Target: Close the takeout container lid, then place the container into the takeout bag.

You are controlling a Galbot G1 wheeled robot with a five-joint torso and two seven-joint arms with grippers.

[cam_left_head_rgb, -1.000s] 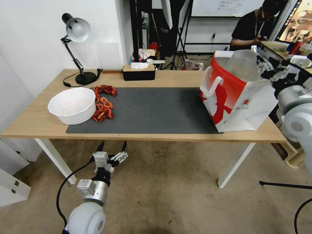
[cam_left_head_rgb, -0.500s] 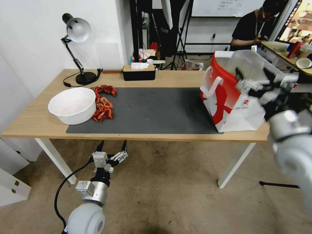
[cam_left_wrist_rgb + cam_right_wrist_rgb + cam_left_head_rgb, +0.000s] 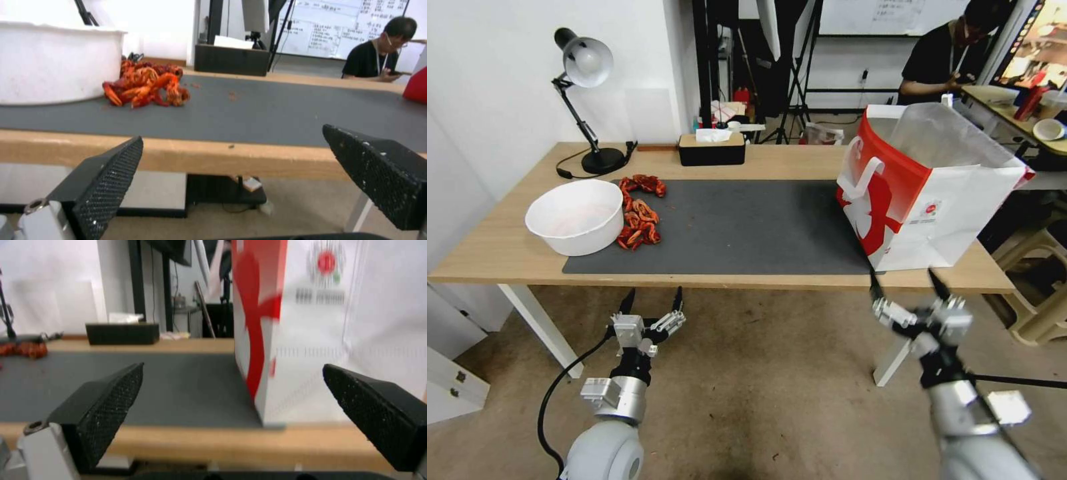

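The red-and-white takeout bag (image 3: 934, 200) stands open at the right end of the table, its clear liner showing at the mouth; in the right wrist view the takeout bag (image 3: 311, 340) rises just beyond the table edge. The takeout container and its lid are out of view. My right gripper (image 3: 906, 283) hangs open below the table's front edge, in front of the bag, with nothing between its fingers (image 3: 106, 396). Below the front edge on the left, my left gripper (image 3: 654, 297) is open and empty too, its fingers (image 3: 111, 173) spread wide.
A dark mat (image 3: 747, 227) covers the table's middle. A large white bowl (image 3: 575, 217) and a pile of red crayfish (image 3: 639, 220) sit at the left. A desk lamp (image 3: 587, 67) and a black tissue box (image 3: 712, 148) stand at the back.
My right arm has dropped from beside the bag's top to below the table's front edge. The left arm has barely moved.
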